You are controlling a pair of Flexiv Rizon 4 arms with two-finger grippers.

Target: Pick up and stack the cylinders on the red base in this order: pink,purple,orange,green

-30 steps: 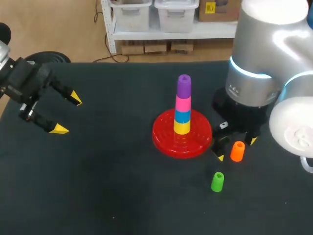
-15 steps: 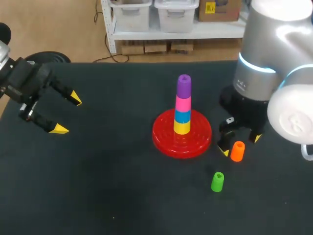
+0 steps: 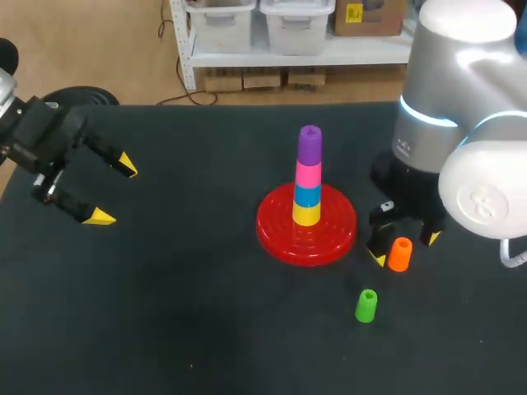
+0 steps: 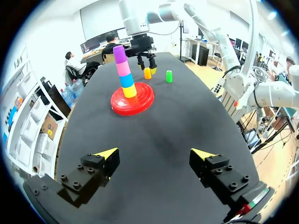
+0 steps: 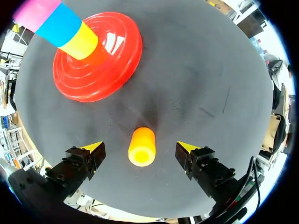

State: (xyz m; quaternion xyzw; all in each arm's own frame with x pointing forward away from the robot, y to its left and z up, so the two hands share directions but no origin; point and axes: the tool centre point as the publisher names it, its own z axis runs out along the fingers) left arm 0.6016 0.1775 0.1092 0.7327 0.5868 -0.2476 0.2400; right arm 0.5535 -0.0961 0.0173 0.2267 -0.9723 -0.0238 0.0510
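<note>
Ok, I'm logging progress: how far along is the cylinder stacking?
Done: the pink cylinder and purple cylinder sit stacked on the red base, above a blue cylinder and yellow cylinder. In hand: the right gripper stands open around the upright orange cylinder. To do: stack it, then the green cylinder on the table.

In the right wrist view the black rim is cutting off the pink cylinder (image 5: 37, 11), so its upper part is falling outside the picture. In the head view the right gripper's black fingers and yellow tips are showing below the right arm (image 3: 449, 99), and the left arm (image 3: 25, 132) is running off the edge.
</note>
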